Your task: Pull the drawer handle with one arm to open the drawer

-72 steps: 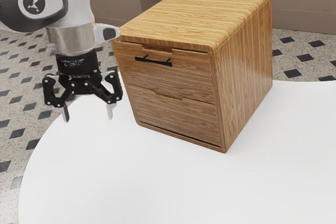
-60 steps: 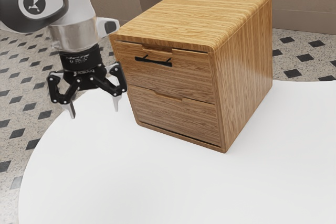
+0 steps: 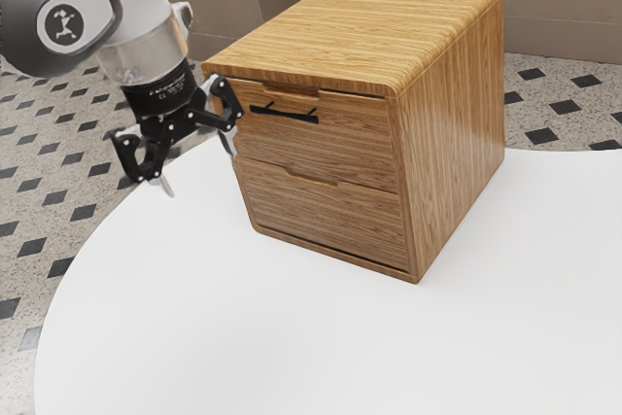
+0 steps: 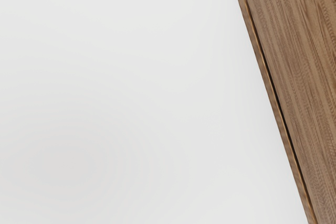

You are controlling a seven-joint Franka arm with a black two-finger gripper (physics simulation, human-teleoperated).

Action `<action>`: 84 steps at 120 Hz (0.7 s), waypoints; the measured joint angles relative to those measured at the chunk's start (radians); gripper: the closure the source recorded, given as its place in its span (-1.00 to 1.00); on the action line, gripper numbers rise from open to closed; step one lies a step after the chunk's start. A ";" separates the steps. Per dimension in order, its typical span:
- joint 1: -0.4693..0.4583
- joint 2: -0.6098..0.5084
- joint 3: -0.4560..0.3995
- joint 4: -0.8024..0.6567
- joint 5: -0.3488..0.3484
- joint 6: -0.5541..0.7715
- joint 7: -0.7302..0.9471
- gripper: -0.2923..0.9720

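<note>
A wooden cabinet (image 3: 389, 94) stands on the round white tabletop (image 3: 292, 337), with two drawers in its front face. The top drawer (image 3: 330, 143) carries a slim black handle (image 3: 284, 112) near its upper edge, toward the exterior view's left, and both it and the lower drawer (image 3: 326, 206) sit flush with the cabinet front. The gripper (image 3: 199, 164) hangs tilted just beside the cabinet's front corner on the exterior view's left, below and to the side of the handle. Its fingers (image 3: 230, 143) are spread apart and hold nothing; whether the nearer tip touches the wood cannot be told. From the wrist, the cabinet's wood (image 4: 299, 77) rises beside bare tabletop (image 4: 131, 103).
</note>
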 joint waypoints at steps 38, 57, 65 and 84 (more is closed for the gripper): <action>-0.054 -0.004 0.004 -0.001 0.001 0.166 -0.127 -0.54; -0.064 0.005 -0.002 0.014 0.008 0.180 -0.169 -0.54; -0.061 0.010 -0.002 0.016 0.009 0.179 -0.184 -0.54; -0.047 0.039 0.003 0.036 0.007 0.158 -0.215 -0.54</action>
